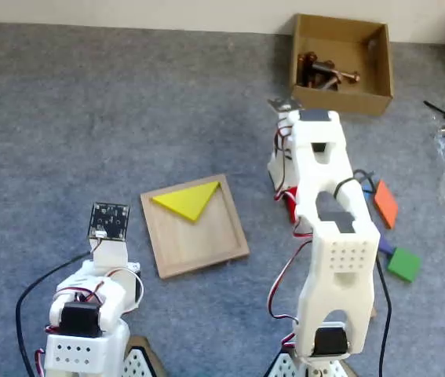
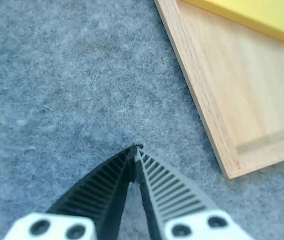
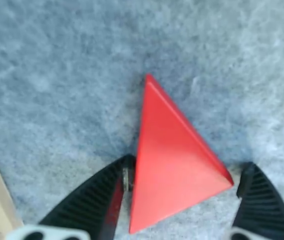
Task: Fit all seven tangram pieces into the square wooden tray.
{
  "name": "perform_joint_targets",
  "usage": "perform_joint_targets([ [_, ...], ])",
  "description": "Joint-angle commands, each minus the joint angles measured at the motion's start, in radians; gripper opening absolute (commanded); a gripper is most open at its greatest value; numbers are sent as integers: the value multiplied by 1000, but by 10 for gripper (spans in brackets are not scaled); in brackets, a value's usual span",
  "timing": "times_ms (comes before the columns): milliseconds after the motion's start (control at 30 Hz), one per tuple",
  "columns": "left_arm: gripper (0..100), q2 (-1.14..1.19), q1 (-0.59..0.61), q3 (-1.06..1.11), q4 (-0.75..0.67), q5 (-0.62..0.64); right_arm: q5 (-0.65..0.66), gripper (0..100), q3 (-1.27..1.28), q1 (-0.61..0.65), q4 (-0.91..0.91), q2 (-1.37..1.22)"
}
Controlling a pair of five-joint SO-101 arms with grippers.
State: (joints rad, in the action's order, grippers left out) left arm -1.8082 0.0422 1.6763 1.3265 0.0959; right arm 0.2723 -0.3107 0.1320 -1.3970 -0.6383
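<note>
Red triangle [image 3: 167,135] is the piece I am after now. It lies flat on the gray tabletop [image 1: 65,118], just right of the middle in the high view, under my right arm. My right tool [image 3: 187,170] is wide open, one finger on each side of it, not squeezing yet. My left tool [image 2: 135,150] is pinched shut on nothing, near the tray [image 1: 202,236] in the middle. A yellow triangle [image 1: 187,200] sits inside, along the upper edge. Next, I think, I must squeeze, lift, and carry the red one left to the tray.
</note>
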Motion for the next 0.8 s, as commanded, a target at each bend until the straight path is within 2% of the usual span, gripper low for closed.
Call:
perform_joint_targets([
  [0, 5, -7, -15, 19, -2, 8, -11, 321, -15, 2, -8, 87],
  [767, 5, -7, -15, 19, -2, 8, -44, 321, -10, 15, 1, 77],
])
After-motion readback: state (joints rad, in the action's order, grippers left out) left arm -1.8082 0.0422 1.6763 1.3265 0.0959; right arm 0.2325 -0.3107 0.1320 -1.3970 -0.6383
